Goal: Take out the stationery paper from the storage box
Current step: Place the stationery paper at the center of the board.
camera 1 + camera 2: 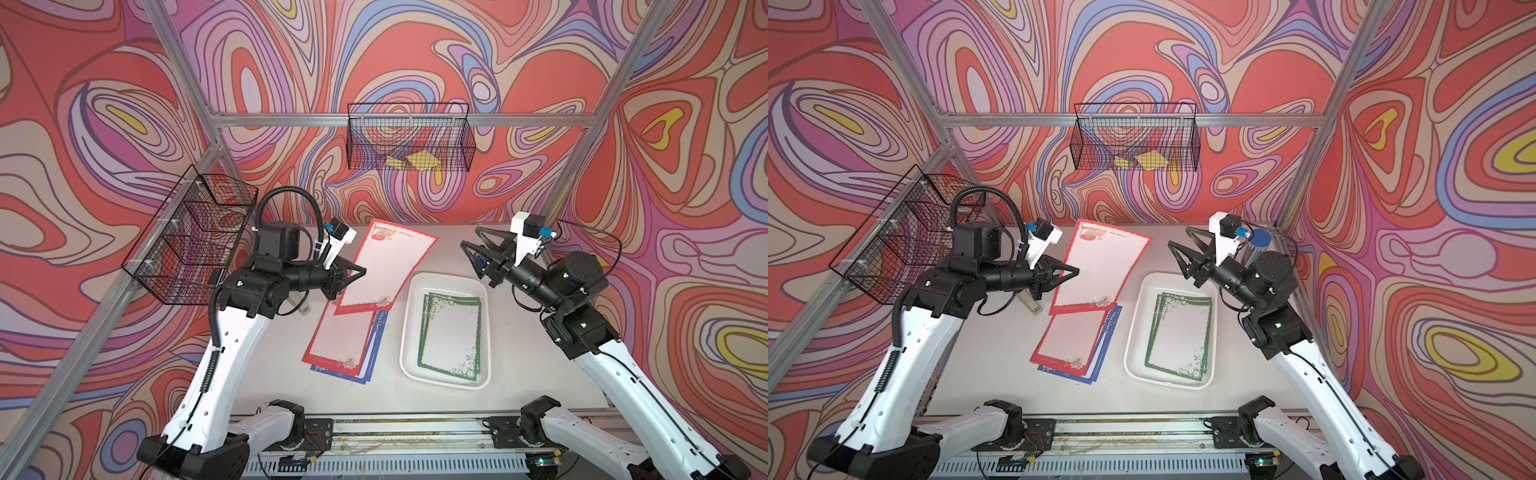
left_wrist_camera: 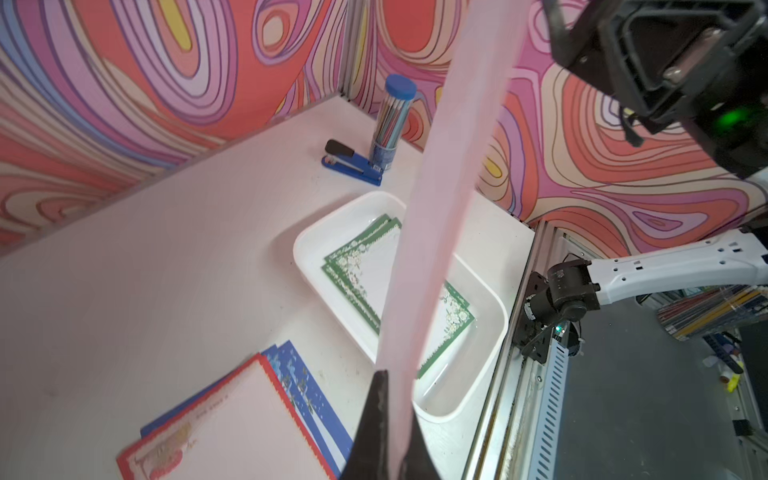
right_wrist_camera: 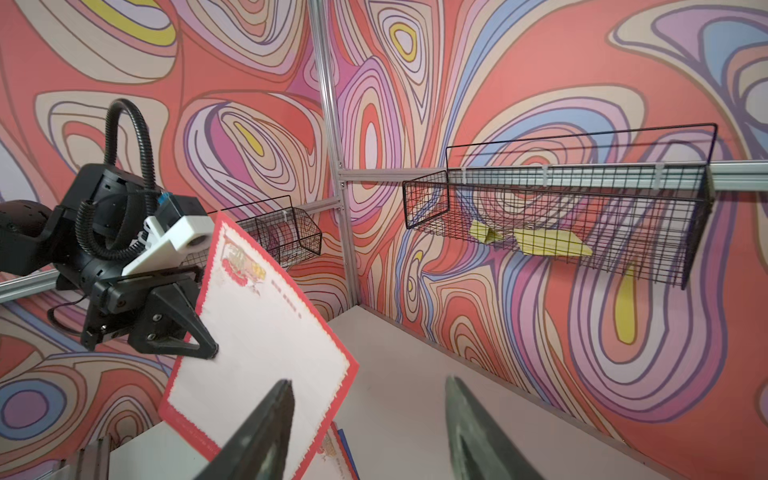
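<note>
Left gripper (image 1: 360,272) clamps a red sheet (image 1: 388,262) in the air beside the box (image 1: 404,337), which holds green sheets (image 1: 451,336); right gripper (image 1: 474,240) hangs open and empty near the box's far end.

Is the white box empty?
No, green-bordered stationery paper lies flat inside the storage box.

Green-bordered stationery paper (image 1: 451,338) lies flat inside the white storage box (image 1: 444,284); a red-bordered sheet (image 1: 386,266) hangs tilted.
</note>
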Robot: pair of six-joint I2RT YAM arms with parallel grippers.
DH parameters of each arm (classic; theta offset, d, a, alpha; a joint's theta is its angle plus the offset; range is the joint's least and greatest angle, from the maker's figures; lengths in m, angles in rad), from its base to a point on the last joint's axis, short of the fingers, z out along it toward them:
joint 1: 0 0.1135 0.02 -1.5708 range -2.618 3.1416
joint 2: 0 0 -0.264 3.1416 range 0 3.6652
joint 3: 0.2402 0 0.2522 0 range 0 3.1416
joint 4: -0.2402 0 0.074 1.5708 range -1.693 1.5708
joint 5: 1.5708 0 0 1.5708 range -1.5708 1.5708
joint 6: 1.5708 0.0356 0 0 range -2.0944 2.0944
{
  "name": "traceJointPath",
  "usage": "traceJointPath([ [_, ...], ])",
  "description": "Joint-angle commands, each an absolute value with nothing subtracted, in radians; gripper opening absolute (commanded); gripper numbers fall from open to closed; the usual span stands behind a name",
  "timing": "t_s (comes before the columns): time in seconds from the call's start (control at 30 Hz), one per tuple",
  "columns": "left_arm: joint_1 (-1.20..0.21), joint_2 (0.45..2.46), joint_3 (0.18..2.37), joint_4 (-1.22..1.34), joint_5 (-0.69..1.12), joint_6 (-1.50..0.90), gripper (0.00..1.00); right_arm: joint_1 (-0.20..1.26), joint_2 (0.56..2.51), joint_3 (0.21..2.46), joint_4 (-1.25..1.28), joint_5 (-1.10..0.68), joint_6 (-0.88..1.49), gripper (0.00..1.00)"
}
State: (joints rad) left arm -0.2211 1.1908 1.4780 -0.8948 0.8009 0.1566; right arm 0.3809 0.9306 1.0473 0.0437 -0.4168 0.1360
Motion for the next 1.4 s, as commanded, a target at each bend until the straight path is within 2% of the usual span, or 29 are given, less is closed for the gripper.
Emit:
traceJointPath([
  [0.0,-0.174,1.252,1.506,-1.104,0.824,0.192,0.0,0.381,0.919,1.058,-0.013,-0.345,0.109,0.61],
  [0.1,-0.141,1.324,1.513,-1.165,0.824,0.205,0.0,0.382,0.922,1.065,-0.047,-0.299,0.102,0.6],
  [0.27,-0.129,1.414,1.526,-1.258,0.683,0.217,0.0,0.382,0.933,1.092,-0.133,-0.209,0.084,0.6],
  [0.43,-0.116,1.449,1.476,-1.279,0.715,0.226,0.0,0.381,0.939,1.089,-0.179,-0.137,0.076,0.6],
  [0.6,-0.025,1.488,1.358,-1.235,0.776,0.262,0.0,0.382,0.953,1.074,-0.168,-0.145,0.089,0.6],
  [0.77,0.072,1.61,1.286,-1.189,0.87,0.266,0.0,0.382,0.985,1.081,-0.2,-0.173,0.088,0.6],
  [1.1,0.075,1.842,1.29,-1.163,0.748,0.262,0.0,0.382,0.98,1.075,-0.248,-0.17,0.061,0.6],
  [1.37,0.08,1.84,1.282,-1.132,0.662,0.224,0.0,0.382,1.004,1.097,-0.262,-0.166,0.052,0.6],
])
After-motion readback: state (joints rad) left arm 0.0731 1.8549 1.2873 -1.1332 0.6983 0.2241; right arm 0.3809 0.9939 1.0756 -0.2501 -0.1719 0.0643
